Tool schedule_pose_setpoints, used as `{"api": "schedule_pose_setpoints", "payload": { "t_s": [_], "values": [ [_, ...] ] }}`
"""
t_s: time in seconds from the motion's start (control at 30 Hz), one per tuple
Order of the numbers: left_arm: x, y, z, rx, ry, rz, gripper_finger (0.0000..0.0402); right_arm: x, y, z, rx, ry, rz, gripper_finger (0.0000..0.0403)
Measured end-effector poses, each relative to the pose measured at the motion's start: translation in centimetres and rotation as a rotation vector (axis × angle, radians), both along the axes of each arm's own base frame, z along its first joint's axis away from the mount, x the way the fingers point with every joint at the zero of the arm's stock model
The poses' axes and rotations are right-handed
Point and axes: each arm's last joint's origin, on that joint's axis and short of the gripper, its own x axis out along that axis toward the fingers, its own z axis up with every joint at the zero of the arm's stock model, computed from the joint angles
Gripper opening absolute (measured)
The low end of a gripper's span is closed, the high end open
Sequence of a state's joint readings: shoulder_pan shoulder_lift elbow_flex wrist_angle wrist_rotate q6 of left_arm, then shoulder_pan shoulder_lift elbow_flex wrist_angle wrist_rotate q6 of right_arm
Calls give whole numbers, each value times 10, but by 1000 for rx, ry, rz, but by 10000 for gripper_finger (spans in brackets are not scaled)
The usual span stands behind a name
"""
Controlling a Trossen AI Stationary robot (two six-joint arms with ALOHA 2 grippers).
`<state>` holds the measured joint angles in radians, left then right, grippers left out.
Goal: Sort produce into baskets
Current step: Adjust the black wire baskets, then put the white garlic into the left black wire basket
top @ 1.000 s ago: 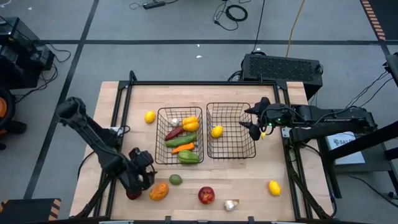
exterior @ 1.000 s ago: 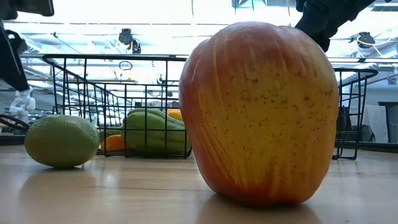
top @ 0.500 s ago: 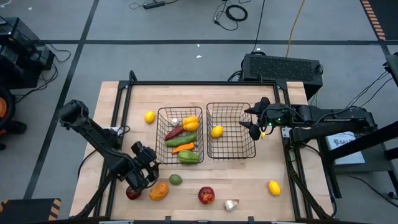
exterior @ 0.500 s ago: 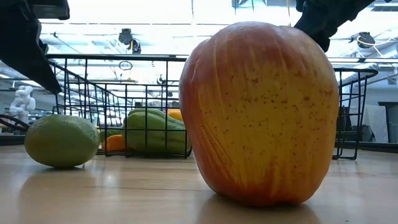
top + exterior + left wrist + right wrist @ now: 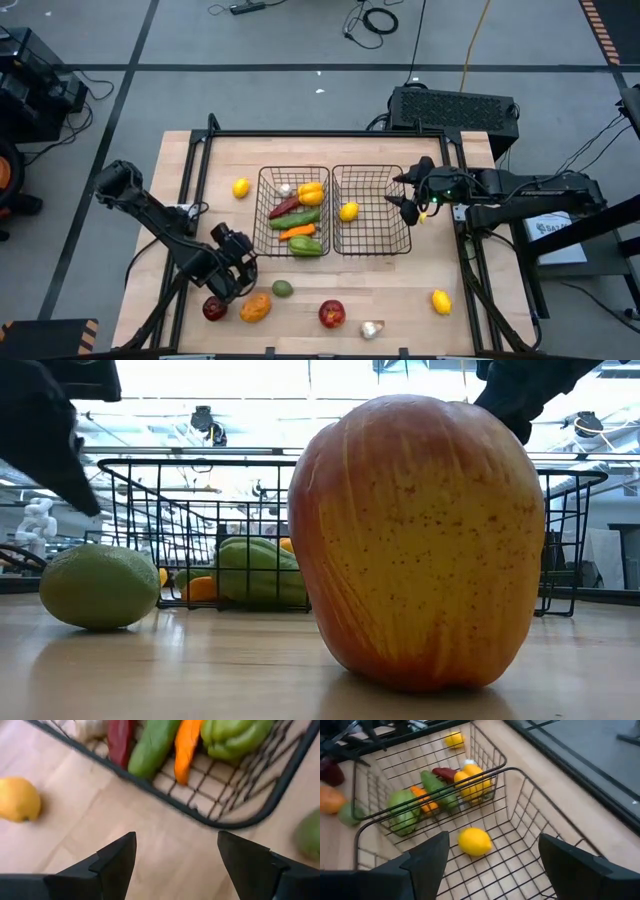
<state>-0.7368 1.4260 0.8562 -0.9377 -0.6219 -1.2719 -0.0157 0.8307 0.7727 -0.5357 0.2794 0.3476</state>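
Two black wire baskets (image 5: 372,168) sit side by side, one full of peppers (image 5: 305,246), perhaps garlic too, the other holding a lemon (image 5: 348,211).

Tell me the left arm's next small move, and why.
Probably swing the left end effector down over the dark red apple nearest it. Its fingers are open and empty, and that apple sits loose on the table, outside both baskets. The right end effector waits, open, at the right basket.

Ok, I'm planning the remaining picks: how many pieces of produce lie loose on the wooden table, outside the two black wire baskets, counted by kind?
Yellow lemons: 2
Red apples: 2
Orange mango: 1
Green round fruit: 1
White garlic bulb: 1
Total: 7
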Motion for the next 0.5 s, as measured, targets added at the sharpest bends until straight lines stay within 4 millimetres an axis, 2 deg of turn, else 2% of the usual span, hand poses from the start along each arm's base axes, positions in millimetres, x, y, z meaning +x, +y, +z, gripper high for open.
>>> {"api": "schedule_pose_setpoints", "payload": {
  "t_s": [0.23,0.5],
  "values": [
    [-11,-13,11,-60,62,-18,285,0,18,0,94,1,193,297],
    [-19,-31,19,-118,11,-60,285,-7,66,1,76,-19,418,297]
  ]
}}
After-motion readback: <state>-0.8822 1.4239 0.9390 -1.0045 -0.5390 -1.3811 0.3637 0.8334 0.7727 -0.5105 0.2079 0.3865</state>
